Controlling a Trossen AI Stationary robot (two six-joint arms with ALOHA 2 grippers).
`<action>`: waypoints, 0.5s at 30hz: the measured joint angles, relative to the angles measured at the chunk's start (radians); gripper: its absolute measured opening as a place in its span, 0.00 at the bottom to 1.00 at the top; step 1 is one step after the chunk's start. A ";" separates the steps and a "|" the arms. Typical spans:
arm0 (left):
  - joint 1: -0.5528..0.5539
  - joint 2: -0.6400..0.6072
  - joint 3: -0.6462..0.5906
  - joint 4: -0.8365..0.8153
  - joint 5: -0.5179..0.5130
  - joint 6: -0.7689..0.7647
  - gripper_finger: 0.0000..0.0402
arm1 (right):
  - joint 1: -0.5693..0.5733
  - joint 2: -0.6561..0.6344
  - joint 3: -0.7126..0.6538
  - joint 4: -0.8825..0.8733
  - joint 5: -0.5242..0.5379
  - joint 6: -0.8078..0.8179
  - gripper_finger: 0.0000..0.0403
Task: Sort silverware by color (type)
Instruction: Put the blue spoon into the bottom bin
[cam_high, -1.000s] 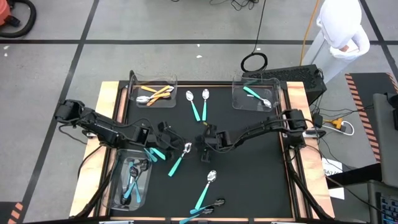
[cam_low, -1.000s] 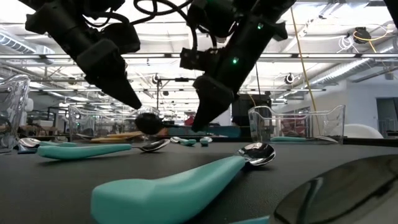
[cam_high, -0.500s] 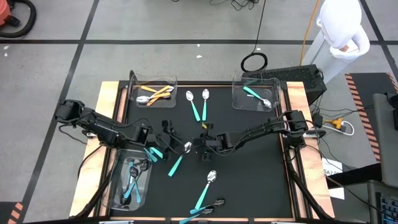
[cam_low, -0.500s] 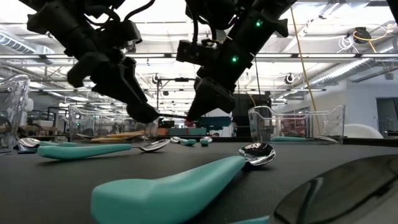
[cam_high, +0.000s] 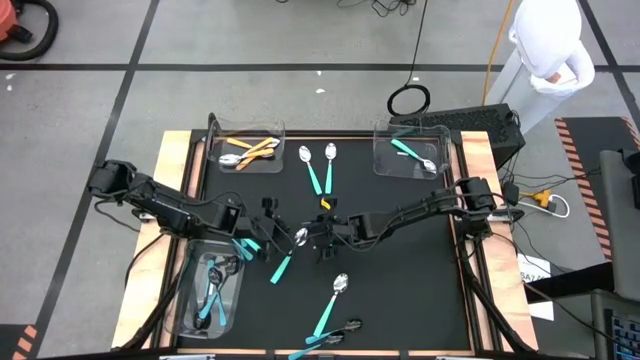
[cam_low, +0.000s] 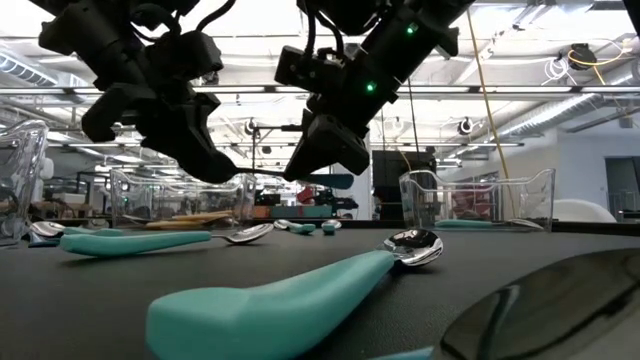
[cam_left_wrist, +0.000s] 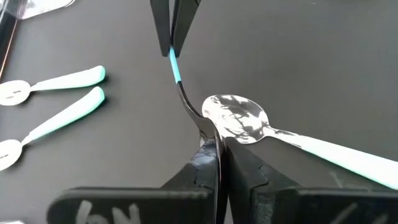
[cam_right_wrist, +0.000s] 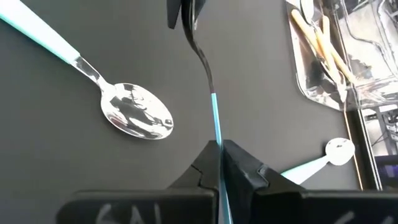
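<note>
Both pincers meet mid-table, left pincer (cam_high: 278, 233) and right pincer (cam_high: 316, 235) each clamped on opposite ends of one teal-handled black utensil (cam_left_wrist: 180, 93).

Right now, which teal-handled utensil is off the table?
The black-headed utensil, held between the left gripper and the right gripper; the other utensils lie untouched.

Grey concrete floor (cam_high: 90, 110) crossed by black tape lines (cam_high: 135, 55) — a coiled black cable (cam_high: 409, 99) lies on it (beyond the table); overhead, white ceiling light strips (cam_low: 560, 30).
</note>
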 joint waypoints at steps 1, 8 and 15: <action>0.000 0.000 0.002 -0.001 -0.001 -0.001 0.04 | 0.000 -0.002 0.000 -0.002 0.000 0.004 0.02; -0.016 -0.004 0.115 -0.229 -0.029 -0.153 0.02 | -0.008 -0.009 0.000 0.013 0.016 0.062 0.09; -0.061 -0.007 0.302 -0.680 -0.176 -0.497 0.02 | -0.036 -0.008 -0.001 0.046 0.077 0.171 0.17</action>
